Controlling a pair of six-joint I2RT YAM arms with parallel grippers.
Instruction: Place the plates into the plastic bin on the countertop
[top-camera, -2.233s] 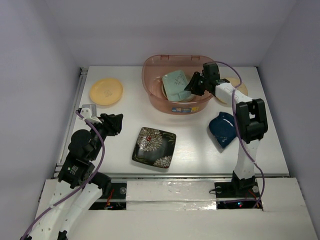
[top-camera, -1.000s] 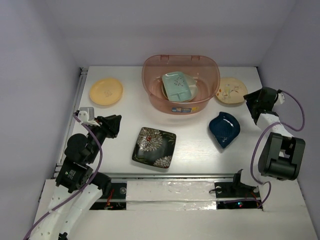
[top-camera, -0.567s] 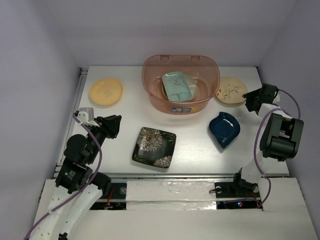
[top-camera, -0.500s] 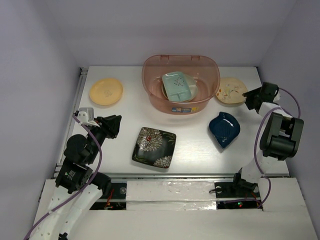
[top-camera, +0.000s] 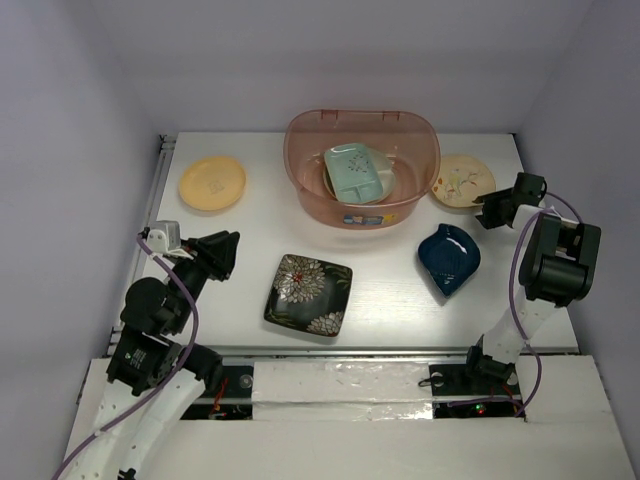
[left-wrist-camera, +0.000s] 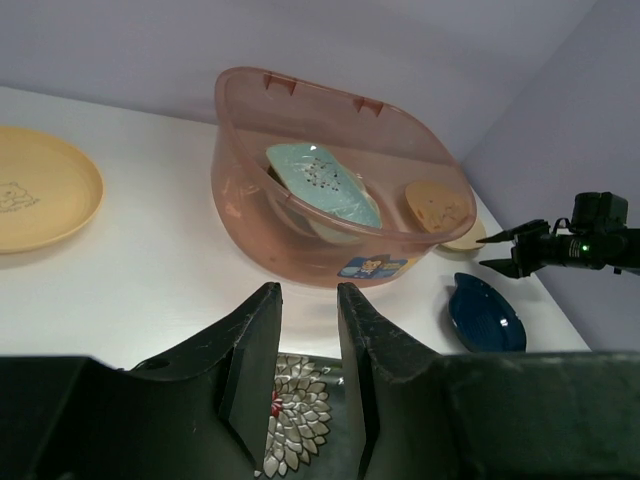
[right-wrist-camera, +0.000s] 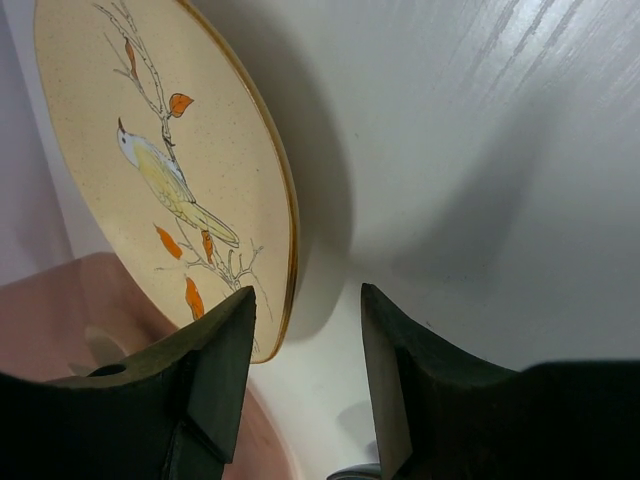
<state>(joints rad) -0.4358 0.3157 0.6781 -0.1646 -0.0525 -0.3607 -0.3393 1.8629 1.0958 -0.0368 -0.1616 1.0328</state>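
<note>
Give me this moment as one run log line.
right end effector: open, tan plate rim between jaws, not gripped | left end effector: open, empty | plastic bin: green plate inside

No writing could be read anywhere. The translucent pinkish-brown plastic bin (left-wrist-camera: 255, 200) at the far middle carried a small blue-and-orange label (left-wrist-camera: 372, 267) on its near wall (too small to make out), and the round yellow-orange plate (left-wrist-camera: 40, 190) to its left bore only a faint mark.

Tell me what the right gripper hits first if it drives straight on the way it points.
The right gripper would most likely meet the rim of the tan speckled plate. Its edge lies just ahead of the open jaws, though the exact depth is unclear.
</note>
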